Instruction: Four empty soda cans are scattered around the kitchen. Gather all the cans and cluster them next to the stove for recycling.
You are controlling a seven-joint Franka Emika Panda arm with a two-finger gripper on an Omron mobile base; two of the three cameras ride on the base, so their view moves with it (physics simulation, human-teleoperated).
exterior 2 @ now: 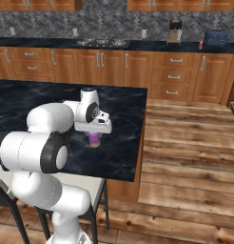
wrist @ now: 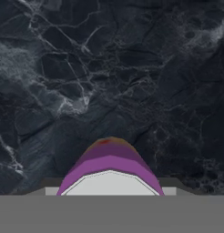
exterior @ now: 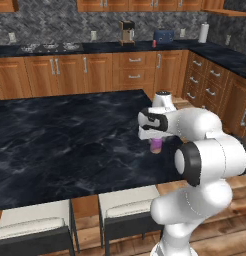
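A small pink-purple soda can (exterior: 156, 147) (exterior 2: 94, 140) stands upright directly under my hand, over the right part of the black marbled island (exterior: 70, 135). My gripper (exterior: 156, 142) (exterior 2: 94, 135) points straight down and is shut on the can; its fingers are hidden behind the hand. In the hand view the can's silvery top and purple side (wrist: 109, 164) sit at the bottom edge with dark marble beyond. A second red can (exterior: 154, 43) (exterior 2: 200, 45) stands on the back counter beside the toaster. The stove (exterior: 50, 48) (exterior 2: 102, 43) lies on that back counter, further left.
A coffee machine (exterior: 127, 33) (exterior 2: 174, 32), a blue toaster (exterior: 163, 36) (exterior 2: 215, 37) and a paper towel roll (exterior: 203, 32) stand on the back counter. Two stools (exterior: 127, 212) are tucked under the island's near edge. Wood floor (exterior 2: 185, 143) runs right of the island.
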